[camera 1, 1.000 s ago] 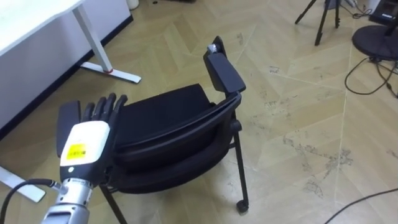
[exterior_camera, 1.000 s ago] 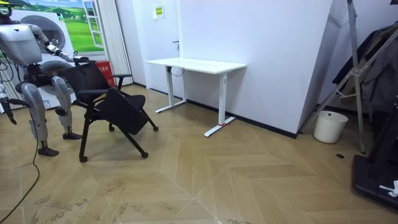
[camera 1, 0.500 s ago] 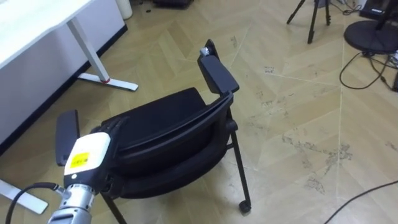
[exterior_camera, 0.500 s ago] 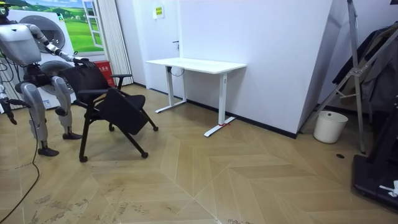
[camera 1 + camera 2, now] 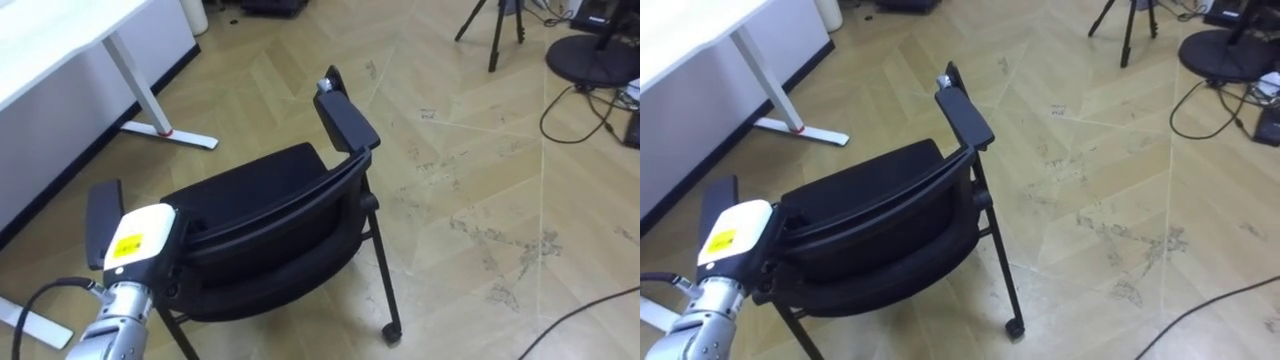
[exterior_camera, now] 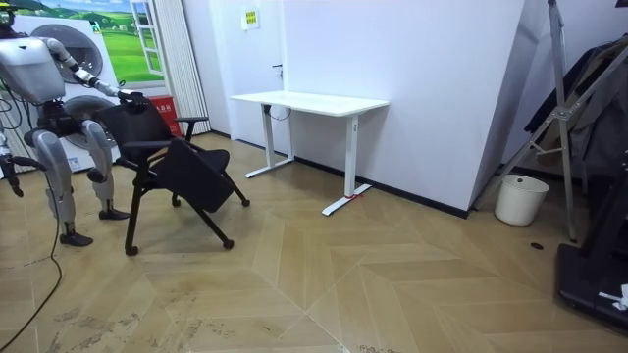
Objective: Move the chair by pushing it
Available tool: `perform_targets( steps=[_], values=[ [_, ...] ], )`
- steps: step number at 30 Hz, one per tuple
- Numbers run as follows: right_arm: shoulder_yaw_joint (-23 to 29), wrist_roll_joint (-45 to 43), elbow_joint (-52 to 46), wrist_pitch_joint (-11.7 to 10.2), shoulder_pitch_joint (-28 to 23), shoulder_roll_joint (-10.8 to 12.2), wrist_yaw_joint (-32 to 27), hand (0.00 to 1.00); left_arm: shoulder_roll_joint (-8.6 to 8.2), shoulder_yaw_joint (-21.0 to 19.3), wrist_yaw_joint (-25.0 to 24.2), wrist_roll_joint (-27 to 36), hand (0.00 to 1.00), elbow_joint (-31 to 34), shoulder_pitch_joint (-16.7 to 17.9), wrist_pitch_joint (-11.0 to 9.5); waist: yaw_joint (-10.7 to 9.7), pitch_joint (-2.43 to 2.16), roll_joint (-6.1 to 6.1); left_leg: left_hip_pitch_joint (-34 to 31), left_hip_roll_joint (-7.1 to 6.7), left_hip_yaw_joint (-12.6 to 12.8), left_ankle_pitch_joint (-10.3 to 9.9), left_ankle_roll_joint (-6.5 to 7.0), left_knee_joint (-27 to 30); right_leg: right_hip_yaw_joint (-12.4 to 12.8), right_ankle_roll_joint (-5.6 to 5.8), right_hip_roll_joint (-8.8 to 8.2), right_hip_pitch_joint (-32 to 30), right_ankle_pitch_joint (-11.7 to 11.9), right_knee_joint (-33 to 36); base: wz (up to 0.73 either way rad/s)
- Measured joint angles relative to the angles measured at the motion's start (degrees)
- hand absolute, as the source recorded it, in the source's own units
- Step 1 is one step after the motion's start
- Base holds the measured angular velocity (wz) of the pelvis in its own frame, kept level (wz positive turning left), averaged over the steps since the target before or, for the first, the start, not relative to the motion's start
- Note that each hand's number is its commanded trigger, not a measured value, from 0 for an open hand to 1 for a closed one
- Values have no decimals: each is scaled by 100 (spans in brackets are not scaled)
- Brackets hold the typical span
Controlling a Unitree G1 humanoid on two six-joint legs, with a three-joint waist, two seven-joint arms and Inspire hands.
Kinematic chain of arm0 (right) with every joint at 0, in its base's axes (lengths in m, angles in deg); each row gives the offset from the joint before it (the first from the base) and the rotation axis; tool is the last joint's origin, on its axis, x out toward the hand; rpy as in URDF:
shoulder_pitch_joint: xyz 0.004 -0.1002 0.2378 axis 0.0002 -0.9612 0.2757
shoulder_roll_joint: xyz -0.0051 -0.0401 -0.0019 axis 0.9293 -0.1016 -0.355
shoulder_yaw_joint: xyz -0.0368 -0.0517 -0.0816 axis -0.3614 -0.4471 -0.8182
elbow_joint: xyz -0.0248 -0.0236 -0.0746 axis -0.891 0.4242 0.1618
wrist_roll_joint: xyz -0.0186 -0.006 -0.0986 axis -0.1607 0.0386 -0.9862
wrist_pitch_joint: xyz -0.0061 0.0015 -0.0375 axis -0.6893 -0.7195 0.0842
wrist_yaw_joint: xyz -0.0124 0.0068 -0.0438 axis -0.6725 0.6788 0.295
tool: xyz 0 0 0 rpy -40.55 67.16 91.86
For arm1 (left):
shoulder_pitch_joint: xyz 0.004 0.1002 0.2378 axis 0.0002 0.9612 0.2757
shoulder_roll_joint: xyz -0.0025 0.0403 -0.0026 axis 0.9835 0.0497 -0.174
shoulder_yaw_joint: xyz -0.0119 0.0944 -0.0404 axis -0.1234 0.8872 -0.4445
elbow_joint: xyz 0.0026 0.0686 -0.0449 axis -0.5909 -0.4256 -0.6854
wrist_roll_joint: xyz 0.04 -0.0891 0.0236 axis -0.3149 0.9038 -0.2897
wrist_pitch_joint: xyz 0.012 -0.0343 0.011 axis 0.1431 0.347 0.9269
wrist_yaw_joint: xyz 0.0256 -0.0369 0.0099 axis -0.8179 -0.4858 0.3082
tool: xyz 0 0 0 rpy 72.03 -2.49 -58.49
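So the robot's standing right behind the black mesh-backed chair with padded armrests and little castors [image 5: 275, 200], which sits on the herringbone wood floor [image 5: 470, 150] just short of the white desk on its white metal legs [image 5: 50, 35]. The seat faces the desk.

The left hand [image 5: 136, 238] is what changed. A second ago its dark fingers were sticking up straight above the top rail; now it's dropped in against the backrest and they've gone behind the rail, closing round it.

In the room view the chair [image 6: 172, 162] looks like it's in the same spot as before, so I'd say contact is only just being made and the real push hasn't started.

The right hand [image 6: 9, 179] hangs at the robot's side at the room view's left edge, too small to read.
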Motion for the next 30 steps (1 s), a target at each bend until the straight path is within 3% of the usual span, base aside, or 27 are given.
perform_targets(
  steps=[4, 9, 12, 17, 18, 20, 24, 26, 30],
  values=[
    [-8, 242, 4, -8, 30, -3, 81, 0, 0, 1, -19, -4, 100, -13, 1, -4, -5, -6, 10, 1, 2, 0, 0, 0, 0, 5, -1, 4, 2, 4, 9, 0],
    [22, 1503, 110, -2, -30, -24, 394, 0, 8, -22, -27, 10, 100, -5, -2, -31, -15, -3, 6, -3, 2, 6, 0, 0, 0, 16, 0, 5, -25, 4, -18, 0],
    [565, 2821, 186, 49, -219, 16, 508, 0, 20, -62, -3, 6, 100, -2, 13, -64, -24, -2, 9, -3, 2, 23, 0, 0, -1, 65, 4, 12, -36, 1, -21, -6],
    [2124, 4958, -42, 65, -494, -78, 409, 0, 242, -227, 71, 191, 100, 4, 207, -264, -92, -5, -7, -37, 18, 105, 0, 0, -8, 229, 4, 44, -169, 2, 46, -15],
    [2246, 5124, -111, 39, -518, -80, 350, 0, 268, -246, 89, 206, 100, 4, 220, -274, -116, -9, -19, -53, 22, 112, 0, 0, -7, 232, 3, 49, -201, 1, 98, -4],
    [2730, 5678, -732, 5, -635, -63, 3, 0, 344, -325, 238, 240, 100, -93, 246, -337, -255, -5, -49, -118, 32, 114, 0, 0, -9, 234, 3, 62, -276, 3, 104, 0],
    [3106, 6035, -1746, -226, -646, -45, -585, 0, 417, -355, 354, 242, 100, -172, 246, -286, -376, -44, -116, -186, 46, 132, 0, 0, 16, 251, 5, 80, -395, 9, 199, -2],
    [3161, 5937, -2383, -373, -634, -43, -1099, 0, 484, -355, 439, 249, 100, -231, 246, -287, -456, -57, -173, -186, 55, 132, 0, 0, 22, 253, 1, 92, -407, 13, 226, 0],
    [3313, 4913, -3830, -537, -640, -38, -2178, 0, 484, -381, 534, 275, 100, -349, 271, -324, -513, -64, -130, -238, 57, 182, 0, 0, 32, 298, 10, 96, -487, 16, 290, -4]
  ],
)
